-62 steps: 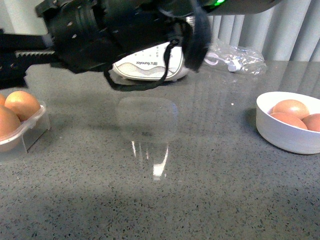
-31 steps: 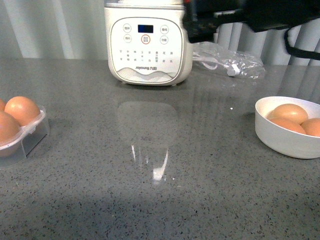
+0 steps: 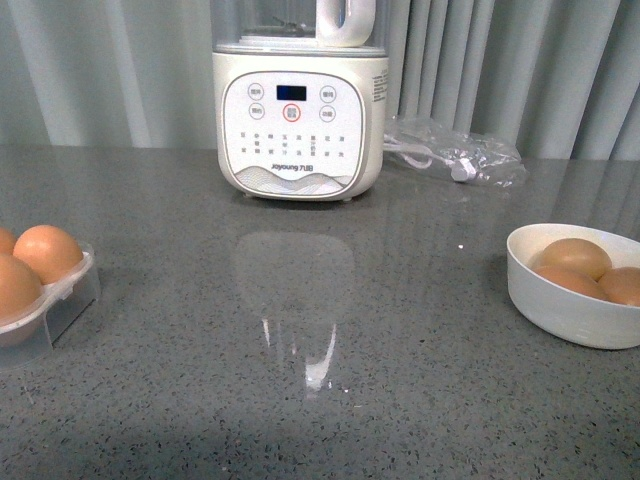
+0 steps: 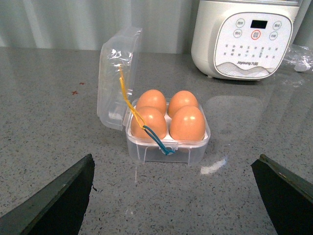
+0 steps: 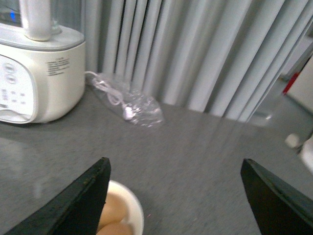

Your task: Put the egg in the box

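Counter [image 3: 300,400] | box [image 4: 168,149]: four eggs [image 4: 187,122] (lid [image 4: 117,73] up) | bowl [image 3: 560,315]: three | end effectors [image 4: 175,157] [image 5: 174,160] wide

The clear plastic box [image 4: 168,149] is seen at the left edge of the tabletop [image 4: 58,161], with its see-through lid [image 4: 117,73] swung open and stood upright. Four orange-brown eggs [image 4: 187,122] are seated upright in it, packed two by two.

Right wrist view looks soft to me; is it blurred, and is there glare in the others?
Right wrist view: yes, blurred, the bowl and curtain smeared. Front view: sharp, with a bright glare streak on the countertop. Left wrist view: sharp, the box clear, a small glare patch beside it.
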